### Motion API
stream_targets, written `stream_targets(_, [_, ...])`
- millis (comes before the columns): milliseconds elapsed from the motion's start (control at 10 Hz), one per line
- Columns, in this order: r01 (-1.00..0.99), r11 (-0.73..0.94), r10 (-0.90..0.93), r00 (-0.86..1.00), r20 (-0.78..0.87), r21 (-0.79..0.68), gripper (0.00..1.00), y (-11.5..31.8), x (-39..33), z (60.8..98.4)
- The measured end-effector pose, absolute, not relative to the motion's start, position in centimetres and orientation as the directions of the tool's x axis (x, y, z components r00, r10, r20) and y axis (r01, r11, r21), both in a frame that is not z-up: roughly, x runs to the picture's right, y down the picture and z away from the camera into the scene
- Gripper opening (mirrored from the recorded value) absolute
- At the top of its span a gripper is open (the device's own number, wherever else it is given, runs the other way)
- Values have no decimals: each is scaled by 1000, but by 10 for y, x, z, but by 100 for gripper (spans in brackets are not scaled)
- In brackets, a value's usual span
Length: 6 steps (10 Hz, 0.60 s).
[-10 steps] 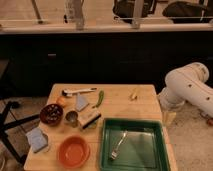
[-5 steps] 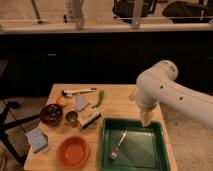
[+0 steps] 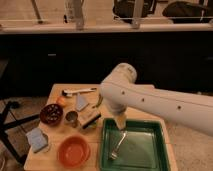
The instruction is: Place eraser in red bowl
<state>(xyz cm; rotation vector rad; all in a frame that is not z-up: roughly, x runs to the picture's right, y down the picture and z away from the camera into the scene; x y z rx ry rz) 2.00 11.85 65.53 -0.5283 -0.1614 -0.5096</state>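
Arm: white, reaching in from the right, elbow bent above the table, end pointing down. Tool: hangs over the left part of the green tray, above a fork; whether spread or pressed together cannot be told. Eraser: on the table just left of the tray, with the red bowl nearby at the front edge.

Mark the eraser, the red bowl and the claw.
eraser (image 3: 90,118): camera view, its pale top.
red bowl (image 3: 74,151): camera view, its bare inside.
claw (image 3: 121,125): camera view, its tip, over the tray's (image 3: 148,148) left end.
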Motion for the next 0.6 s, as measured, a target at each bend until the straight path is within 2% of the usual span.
stream_targets(300, [588,686,-485,809,332,-429,80,128,-29,665])
stream_targets(600, [588,681,-487,809,329,-436,80,129,-27,665])
